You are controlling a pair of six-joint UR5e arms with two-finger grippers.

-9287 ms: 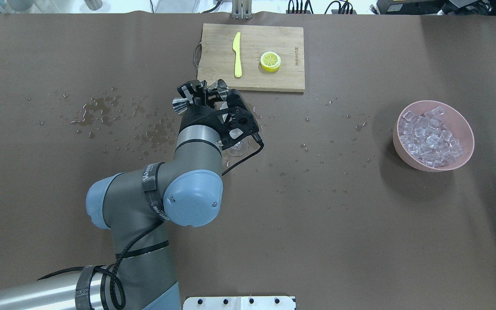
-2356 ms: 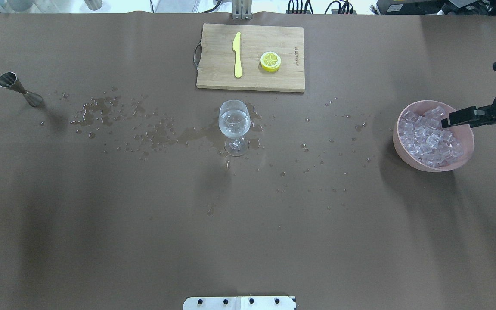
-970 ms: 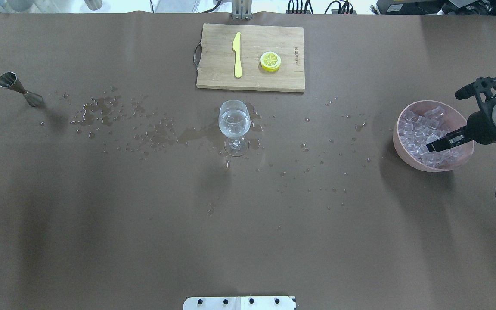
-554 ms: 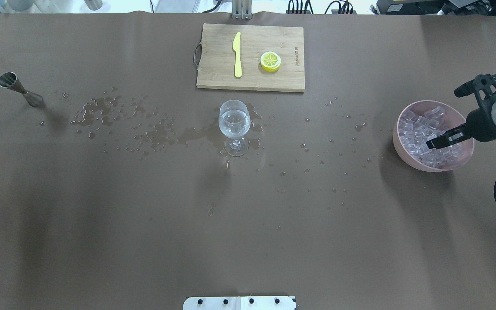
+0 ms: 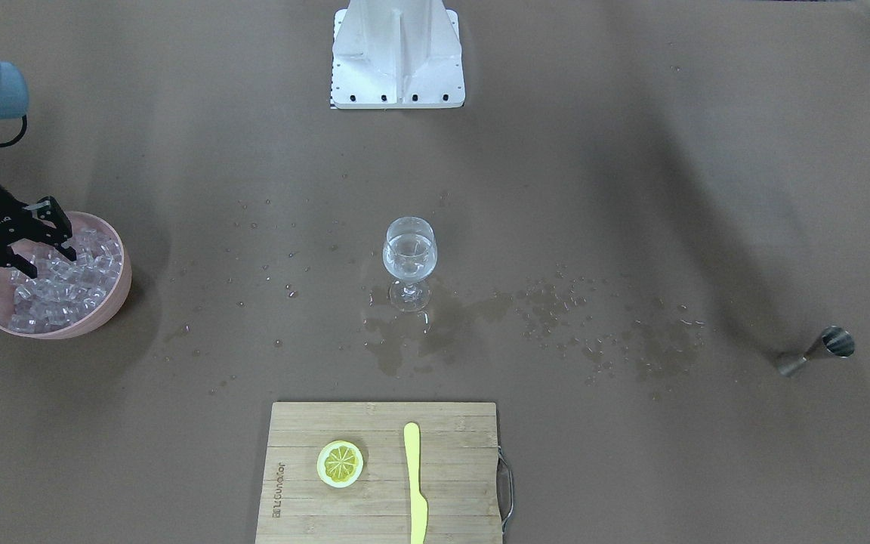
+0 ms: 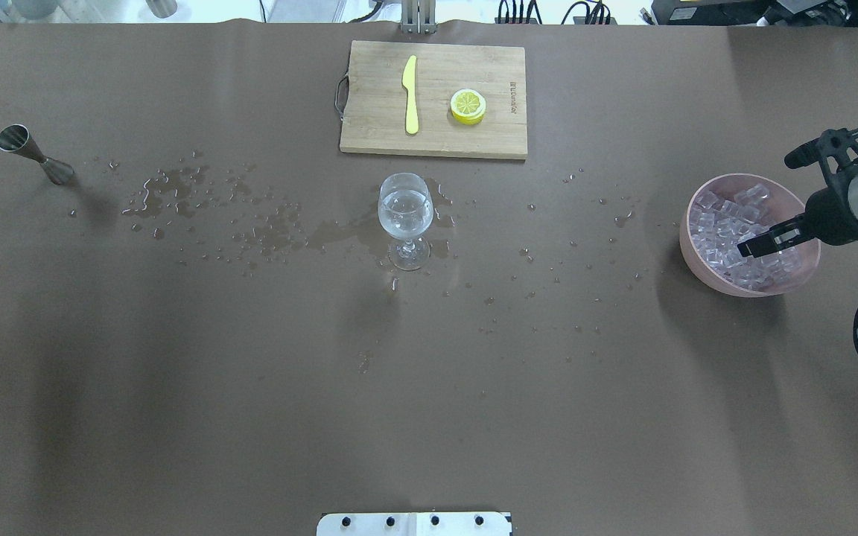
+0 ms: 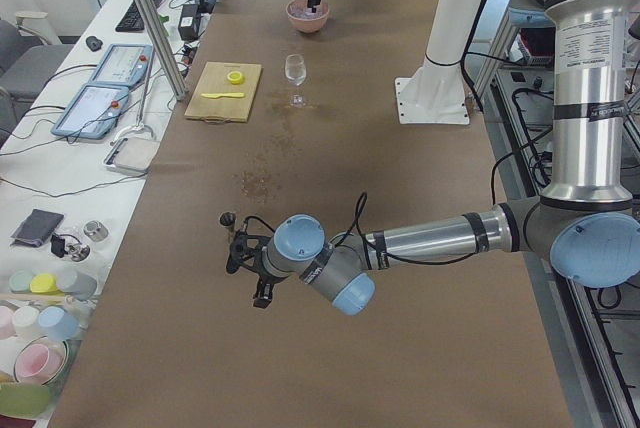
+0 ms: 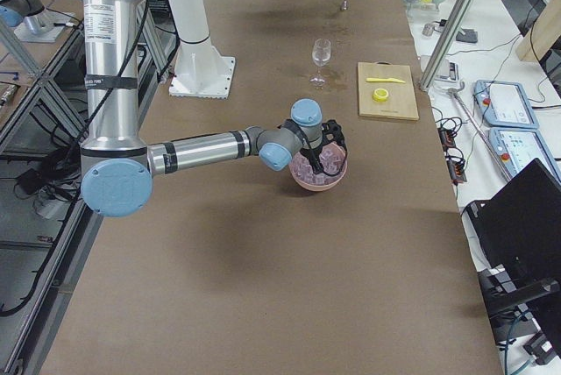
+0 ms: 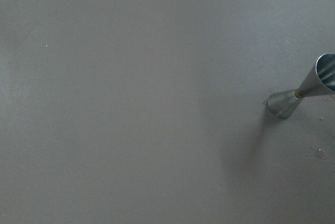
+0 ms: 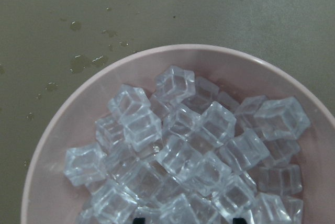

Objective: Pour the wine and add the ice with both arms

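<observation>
A wine glass stands mid-table with a little clear wine in it. A pink bowl at the right holds many clear ice cubes. My right gripper is part shut, with its fingertips down among the ice cubes; it also shows in the front view. My left gripper shows only in the exterior left view, beside the steel jigger; it is open. The left wrist view shows the jigger upright.
A wooden cutting board at the back carries a yellow knife and a lemon slice. Spilled drops wet the brown table left of and around the glass. The white base block sits at the front edge.
The left arm, which held the jigger tipped over the glass, has left it standing at the far left and withdrawn. The right gripper came in over the bowl and barely moved lately.
</observation>
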